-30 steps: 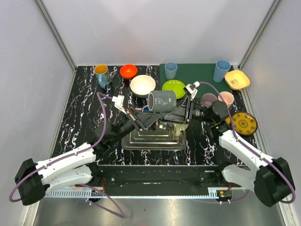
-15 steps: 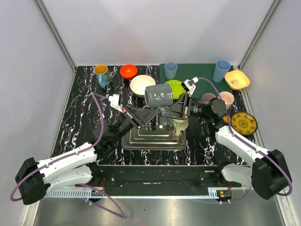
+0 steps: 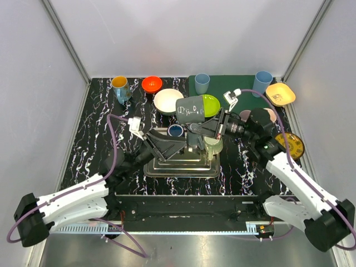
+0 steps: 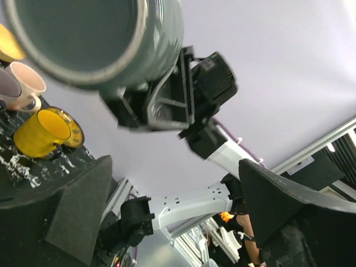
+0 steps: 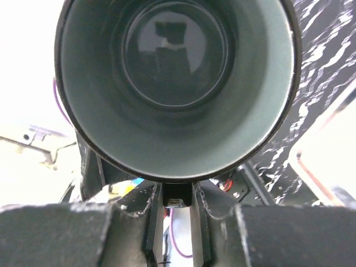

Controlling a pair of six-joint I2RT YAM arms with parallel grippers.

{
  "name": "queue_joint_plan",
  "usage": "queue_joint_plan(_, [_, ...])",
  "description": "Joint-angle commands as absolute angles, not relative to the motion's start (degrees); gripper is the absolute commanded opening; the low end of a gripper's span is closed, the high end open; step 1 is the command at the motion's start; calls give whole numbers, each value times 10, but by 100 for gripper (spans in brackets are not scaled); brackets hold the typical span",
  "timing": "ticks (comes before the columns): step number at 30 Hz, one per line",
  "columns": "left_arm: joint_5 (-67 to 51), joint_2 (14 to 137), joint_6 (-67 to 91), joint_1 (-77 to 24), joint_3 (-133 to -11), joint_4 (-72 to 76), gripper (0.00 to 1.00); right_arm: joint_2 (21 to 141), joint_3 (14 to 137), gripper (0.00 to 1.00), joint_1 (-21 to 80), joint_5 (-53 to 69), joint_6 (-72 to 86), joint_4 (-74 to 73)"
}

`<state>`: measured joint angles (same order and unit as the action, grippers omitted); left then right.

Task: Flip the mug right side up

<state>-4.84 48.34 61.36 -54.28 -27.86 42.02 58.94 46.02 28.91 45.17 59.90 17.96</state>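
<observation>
Since the earlier frame the left tool (image 3: 177, 143) has sprung wide apart and dropped back from the grey mug (image 3: 192, 110) toward the near left. The mug has drifted a little toward the far side, now overlapping the green plate (image 3: 211, 103) in the overhead view.

The right tool (image 3: 200, 127) alone carries the mug in the air above the steel tray (image 3: 183, 164). In the right wrist view its two fingers pinch the mug's handle, one on either side, and the camera looks straight into the mug's mouth (image 5: 172, 83). The right tool (image 5: 177, 193) is thus clamped on the mug's handle.

From above, the mug lies tilted with its lettered side up, not standing upright.

The left wrist view looks up at the mug (image 4: 89, 39) from below. The left tool (image 4: 175, 161) shows both foam pads spread far apart, touching nothing.

On the black marbled bench (image 3: 100, 139) a white bowl (image 3: 167, 101) sits just left of the mug, and a small blue-lined cup (image 3: 175, 130) stands near the left tool.
</observation>
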Motion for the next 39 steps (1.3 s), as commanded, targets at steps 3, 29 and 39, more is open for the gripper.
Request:
queue_joint_plan(3, [25,403,564,-537,-294,254,99,539,628,0,289,144,359,-258])
queue_joint_plan(29, [294,314,563,-537,-341,-214,98,622,476,0,289,-187,422,-445])
queue_joint_plan(39, [272,369,553,-537,-342,-222,99,704,463,0,280,-212,433,-400])
